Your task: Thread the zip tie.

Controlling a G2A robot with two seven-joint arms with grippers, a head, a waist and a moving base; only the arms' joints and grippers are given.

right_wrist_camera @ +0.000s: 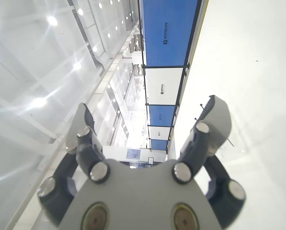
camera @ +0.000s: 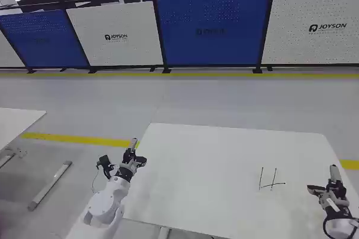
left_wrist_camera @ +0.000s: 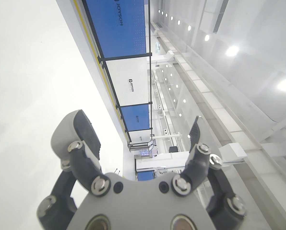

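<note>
On my top feed the white counter takes up the lower middle and right of the frame, with a rounded far corner just left of centre. Its surface is plain and matte. Toward the lower right of it lie the thin black zip ties, flat on the surface. Two strands run roughly parallel, pointing up the frame, and a third crosses their lower ends almost level. I cannot tell which lies on top where they meet. They sit well in from the counter's far edge, much nearer its right side than its left.
</note>
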